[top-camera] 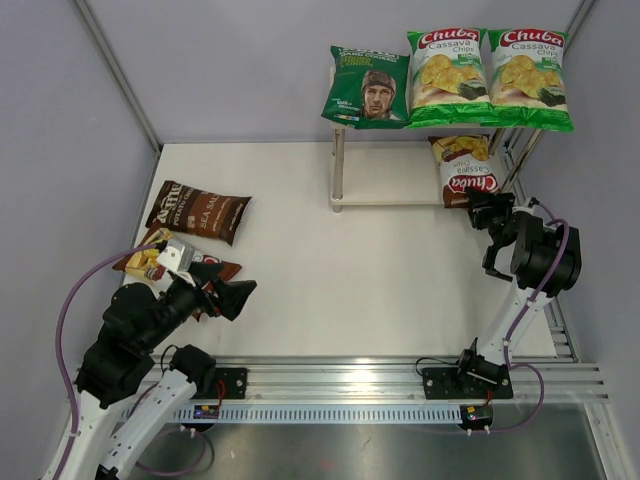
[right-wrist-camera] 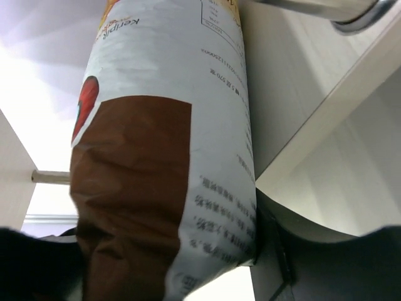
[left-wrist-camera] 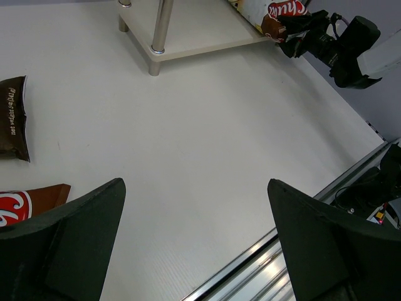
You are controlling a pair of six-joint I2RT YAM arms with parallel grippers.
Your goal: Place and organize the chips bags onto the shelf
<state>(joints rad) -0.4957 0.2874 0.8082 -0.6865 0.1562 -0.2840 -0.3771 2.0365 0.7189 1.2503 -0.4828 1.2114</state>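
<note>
The shelf (top-camera: 390,186) stands at the back right. Leaning along its top tier are a dark green REAL bag (top-camera: 368,88) and two green-white Chuba bags (top-camera: 447,75) (top-camera: 527,78). My right gripper (top-camera: 488,212) reaches into the lower tier, shut on an upside-down brown Chuba bag (top-camera: 465,170); in the right wrist view that bag (right-wrist-camera: 156,157) fills the gap between the fingers of the gripper (right-wrist-camera: 156,251). My left gripper (left-wrist-camera: 195,183) hovers open over bare table. A Sea Salt bag (top-camera: 198,211) and another brown Chuba bag (top-camera: 150,258) lie at the left.
The metal shelf leg (left-wrist-camera: 161,28) rises near the table's middle back. Grey walls close in the left, back and right. An aluminium rail (top-camera: 400,375) runs along the near edge by both arm bases.
</note>
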